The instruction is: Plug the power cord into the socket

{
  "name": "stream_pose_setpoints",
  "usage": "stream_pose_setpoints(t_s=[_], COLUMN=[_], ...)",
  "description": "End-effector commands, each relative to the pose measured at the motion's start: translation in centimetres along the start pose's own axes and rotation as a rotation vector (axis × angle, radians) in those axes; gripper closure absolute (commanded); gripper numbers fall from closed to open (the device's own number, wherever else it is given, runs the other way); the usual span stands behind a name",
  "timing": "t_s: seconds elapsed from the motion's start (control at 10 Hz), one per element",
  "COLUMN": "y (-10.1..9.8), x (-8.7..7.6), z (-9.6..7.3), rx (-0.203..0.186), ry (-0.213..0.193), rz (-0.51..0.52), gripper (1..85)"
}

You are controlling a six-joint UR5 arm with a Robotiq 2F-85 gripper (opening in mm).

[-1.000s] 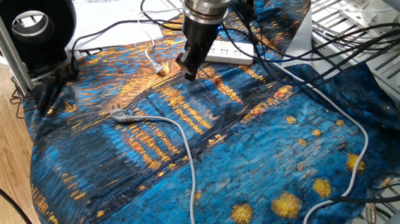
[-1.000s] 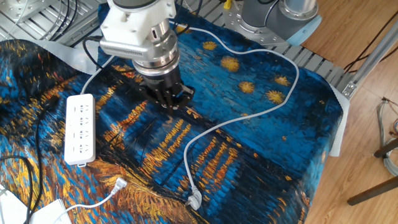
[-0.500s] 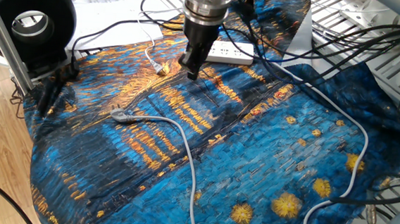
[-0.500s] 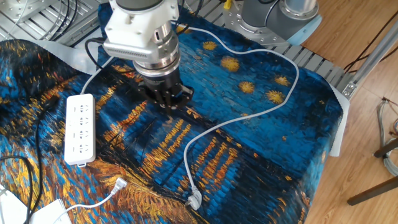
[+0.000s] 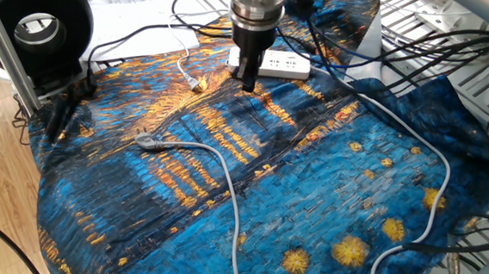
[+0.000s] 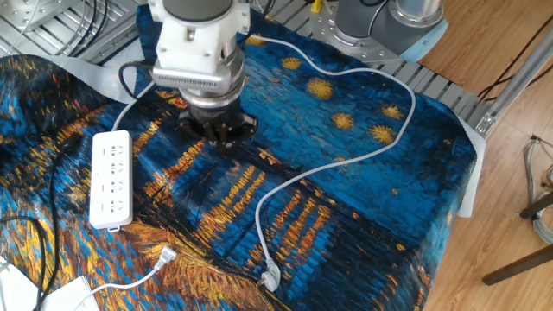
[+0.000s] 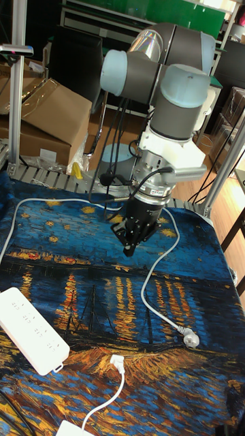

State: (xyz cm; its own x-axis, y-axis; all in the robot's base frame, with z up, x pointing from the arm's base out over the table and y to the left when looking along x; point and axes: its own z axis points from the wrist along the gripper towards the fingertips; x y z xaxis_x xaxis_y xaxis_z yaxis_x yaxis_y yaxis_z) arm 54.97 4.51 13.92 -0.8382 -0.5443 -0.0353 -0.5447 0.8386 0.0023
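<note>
Our gripper (image 7: 128, 250) hung empty, fingers together, above the cloth (image 6: 346, 199), between socket (image 6: 112, 179) and power cord (image 6: 164, 256).

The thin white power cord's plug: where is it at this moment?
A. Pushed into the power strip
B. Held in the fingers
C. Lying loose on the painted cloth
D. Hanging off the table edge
C. The power cord's plug lies on the cloth, apart from the gripper and not in the socket.
</note>
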Motion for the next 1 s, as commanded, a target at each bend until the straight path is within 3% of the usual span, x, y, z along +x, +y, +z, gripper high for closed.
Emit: stream_pose_setpoints(t_s=[0.0, 0.1, 0.2, 0.3, 0.6, 0.7, 0.9], y=[0.6, 1.2, 1.3, 0.4, 0.1, 1.1, 0.2], x=[-3.4, -4.0, -4.0, -3.7, -5.2, -4.5, -2.6], z=[1.8, 2.2, 2.6, 3.2, 4.9, 4.2, 3.9], rx=[-0.042, -0.063, -0.061, -0.027, -0.015, -0.025, 0.022], ry=[-0.063, -0.059, -0.043, -0.019, -0.039, -0.027, 0.041], rz=[-0.029, -0.04, -0.071, -0.096, -0.071, -0.057, 0.015], gripper=[72.3, 60.0, 54.7, 55.3, 56.3, 56.3, 65.3])
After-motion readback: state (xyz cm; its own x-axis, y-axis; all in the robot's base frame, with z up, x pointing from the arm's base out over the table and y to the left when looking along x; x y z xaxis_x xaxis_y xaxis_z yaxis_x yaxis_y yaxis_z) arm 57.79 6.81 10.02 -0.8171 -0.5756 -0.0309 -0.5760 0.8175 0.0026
